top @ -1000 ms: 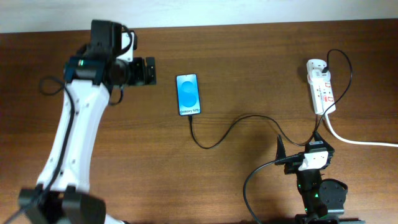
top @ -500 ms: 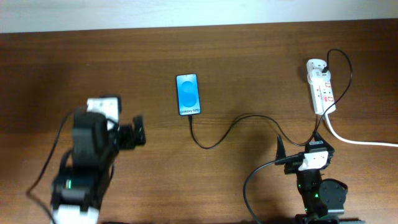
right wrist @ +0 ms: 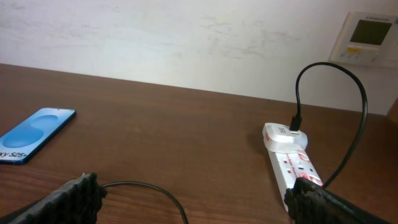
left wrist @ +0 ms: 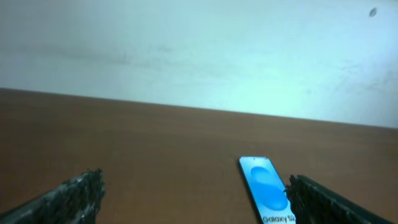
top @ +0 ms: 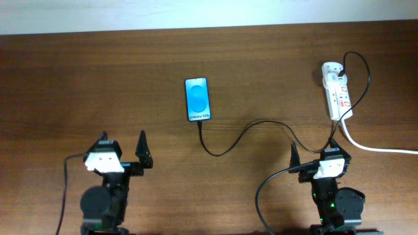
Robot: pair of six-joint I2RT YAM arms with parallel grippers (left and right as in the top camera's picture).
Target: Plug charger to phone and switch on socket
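Jaws wide apart and empty on both sides, and the left gripper (top: 123, 145) has swung back from beside the phone (top: 198, 99) to fold at the near edge like the right gripper (top: 313, 149): plugging looks done to me. Far right sits the socket (top: 337, 91), long axis running away from the robot, on or off too small to read. Mid-table the phone lies the same way, "Galaxy S25" end nearest us, the charger (top: 248, 127) meeting that end.

Wooden surface (top: 261, 59) bearing phone (top: 198, 99); charger (top: 248, 127) runs from the phone rightward to socket (top: 337, 91).
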